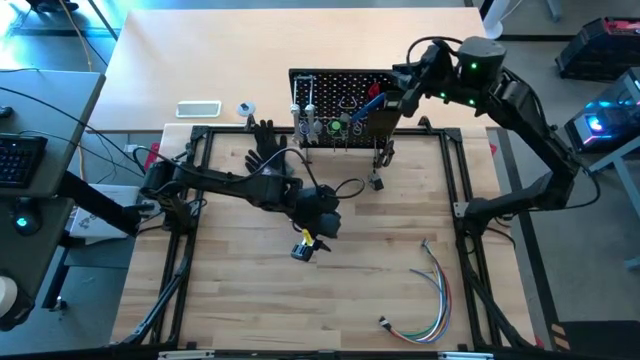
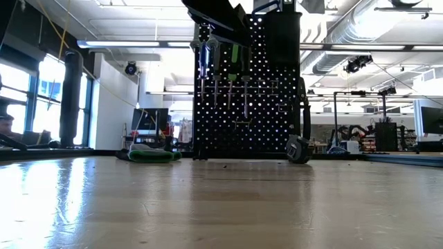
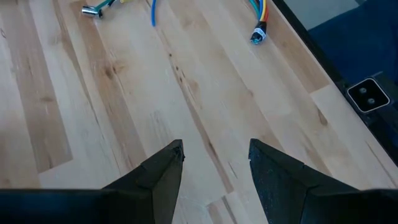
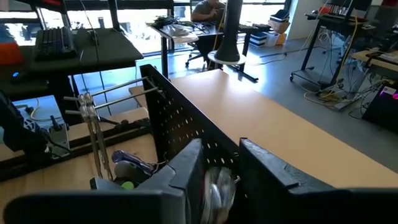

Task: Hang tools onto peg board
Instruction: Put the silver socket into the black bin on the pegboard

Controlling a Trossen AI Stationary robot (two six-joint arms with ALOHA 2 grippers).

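The black peg board stands upright at the table's far side, with several tools hanging from its hooks and a black box bin at its right end. My right gripper is high up at that right end, its fingers a little apart around a silver tool. My left gripper hovers open over the middle of the table with nothing between its fingers. A small black piece with a yellow spot is part of that gripper. My right gripper has its two fingers on either side of the silver tool's upper end, coming nearly level over the peg board's top edge. The fingers hide the tool's sides, so I cannot tell whether they touch it.
A black glove lies left of the peg board. A bundle of coloured wires lies near the front right. A small black object on a cord sits by the board's right foot. Bare wood lies at the front left.
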